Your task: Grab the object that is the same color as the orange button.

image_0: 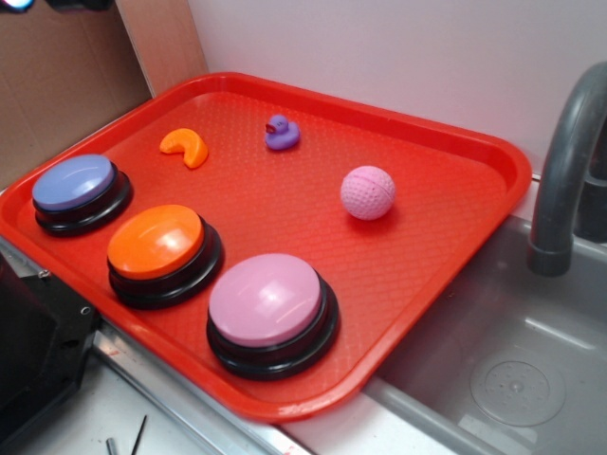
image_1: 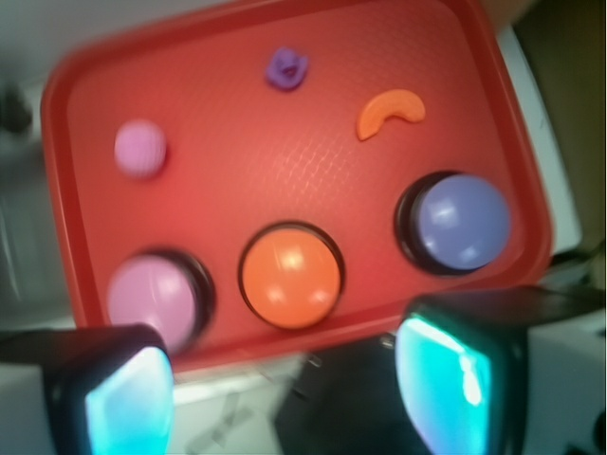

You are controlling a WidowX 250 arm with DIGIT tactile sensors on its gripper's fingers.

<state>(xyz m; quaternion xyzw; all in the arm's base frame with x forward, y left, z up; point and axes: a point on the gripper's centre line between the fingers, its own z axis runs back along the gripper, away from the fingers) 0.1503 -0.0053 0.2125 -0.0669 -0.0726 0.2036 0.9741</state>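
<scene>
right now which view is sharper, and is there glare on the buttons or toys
The exterior view is sharp, with soft highlights on the orange button and pink button. The wrist view is blurred throughout, worst at the gripper fingers in the foreground; the orange crescent remains recognisable.

Bright, even room light, soft from above. Exterior view sharp; red tray [image_0: 446, 237] glossy, pale sheen along rim. Soft highlights on orange button [image_0: 156, 240] dome, pink button [image_0: 267, 299], purple button [image_0: 74, 182]. Short soft shadows under pink ball [image_0: 367, 192]. Wrist view blurred throughout, smeared at left edge; tray beyond claw [image_1: 285, 389] hazy, colours washed. Claw fingers [image_1: 446, 379] out of focus, glowing cyan glare on inner faces.
</scene>
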